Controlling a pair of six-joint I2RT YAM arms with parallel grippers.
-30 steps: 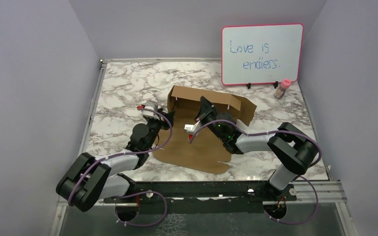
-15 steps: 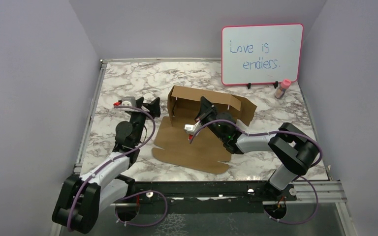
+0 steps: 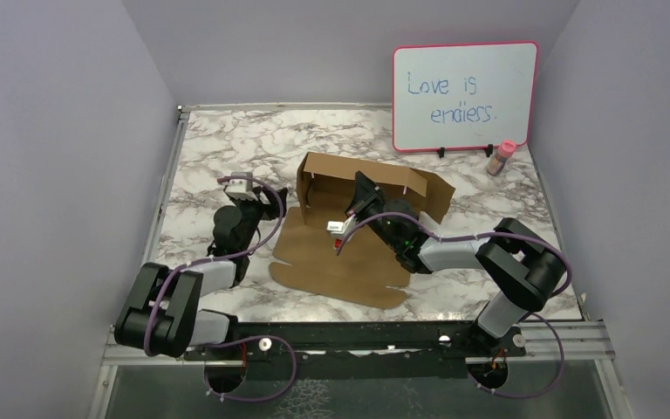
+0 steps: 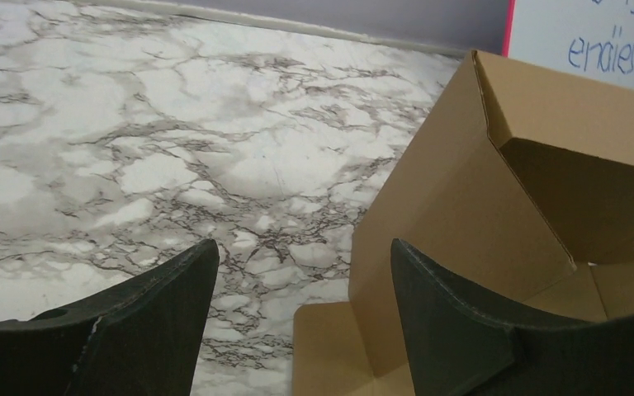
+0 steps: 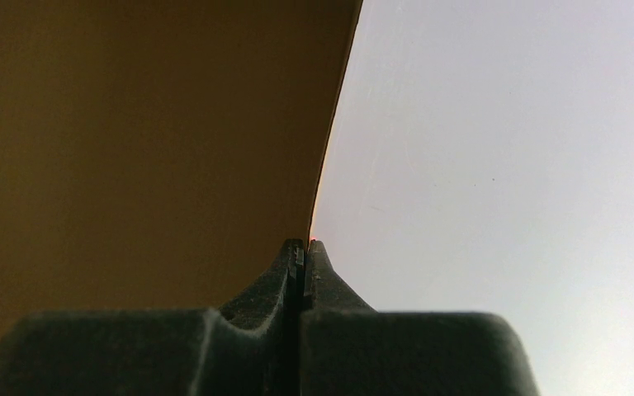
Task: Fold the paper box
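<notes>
On the marble desk [image 3: 227, 148] we see the paper box [image 3: 340, 262] at centre, its rear and left walls raised, the right tool [image 5: 304, 243] pressed together against the rear wall, apparently propping it, and the left tool [image 4: 304, 247] spread, empty, near the left wall.

The only writing I can read from here is on the pink-framed whiteboard [image 3: 464, 96] at the table's far right: "Love is endless." in blue handwriting, on two lines. My left wrist camera catches only "endless." The pink-capped bottle [image 3: 500, 158] beside it may carry a label, but it is too small to read.
</notes>
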